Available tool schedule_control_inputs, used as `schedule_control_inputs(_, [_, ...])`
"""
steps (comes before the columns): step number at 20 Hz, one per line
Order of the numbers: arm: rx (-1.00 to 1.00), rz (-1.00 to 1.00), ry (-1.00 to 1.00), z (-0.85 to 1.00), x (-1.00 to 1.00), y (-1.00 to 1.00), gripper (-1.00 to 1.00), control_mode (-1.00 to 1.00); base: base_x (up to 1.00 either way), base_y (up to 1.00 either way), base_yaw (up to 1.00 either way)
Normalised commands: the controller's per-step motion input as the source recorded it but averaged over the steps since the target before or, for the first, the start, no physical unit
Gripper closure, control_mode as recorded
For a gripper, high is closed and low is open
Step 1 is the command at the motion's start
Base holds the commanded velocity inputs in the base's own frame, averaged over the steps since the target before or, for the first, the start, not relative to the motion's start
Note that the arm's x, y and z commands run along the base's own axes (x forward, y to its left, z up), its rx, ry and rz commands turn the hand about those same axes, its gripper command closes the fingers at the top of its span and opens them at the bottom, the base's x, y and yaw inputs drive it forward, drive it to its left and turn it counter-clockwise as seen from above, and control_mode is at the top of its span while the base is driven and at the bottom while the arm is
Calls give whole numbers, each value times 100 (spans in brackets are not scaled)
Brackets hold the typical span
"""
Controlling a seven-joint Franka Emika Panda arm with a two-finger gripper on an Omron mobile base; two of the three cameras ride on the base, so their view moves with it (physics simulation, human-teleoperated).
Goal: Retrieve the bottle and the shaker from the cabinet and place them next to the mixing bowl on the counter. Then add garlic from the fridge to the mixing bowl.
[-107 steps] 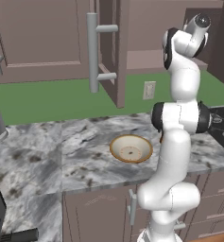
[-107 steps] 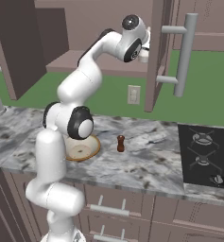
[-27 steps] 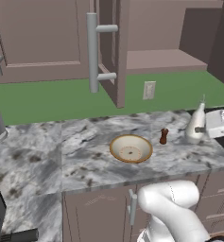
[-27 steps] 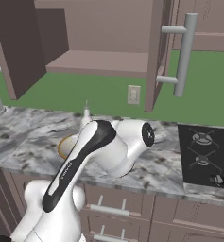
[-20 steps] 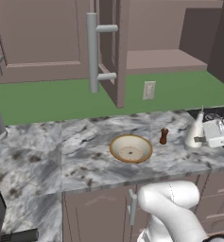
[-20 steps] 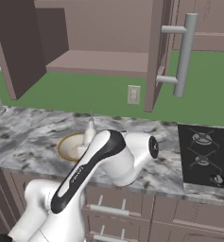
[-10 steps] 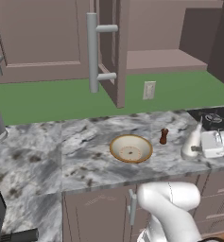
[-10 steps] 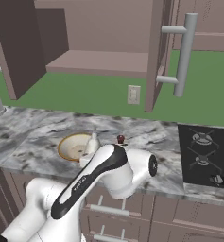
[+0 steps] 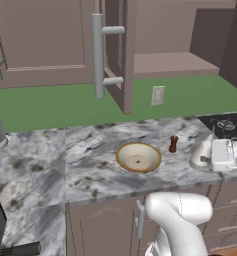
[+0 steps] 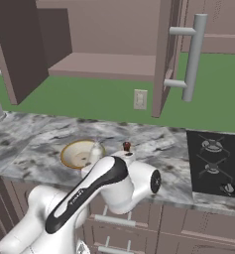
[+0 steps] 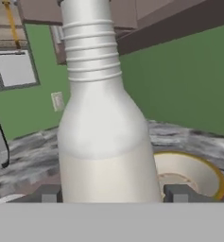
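The gripper (image 11: 108,193) grasps the white bottle (image 11: 101,123) between its fingers, one on each side of the body, holding it upright low over the counter (image 9: 50,160), just beside the bowl (image 9: 138,156) and near the shaker (image 9: 173,144). Risk: if the jaws part before the base sits flat on the counter, the tall narrow bottle is likely to tip toward the bowl or the counter's front edge. A sideways withdrawal could also knock over the shaker.
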Motion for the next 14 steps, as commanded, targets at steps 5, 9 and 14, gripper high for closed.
schedule_control_inputs(5, [-11, -2, -1, -6, 23, 0, 100, -100, 0, 0, 0])
schedule_control_inputs(9, [-9, -5, 0, 0, 7, 0, 100, -100, 0, 0, 0])
schedule_control_inputs(14, [-3, -12, 0, 0, 0, 0, 100, -100, 0, 0, 0])
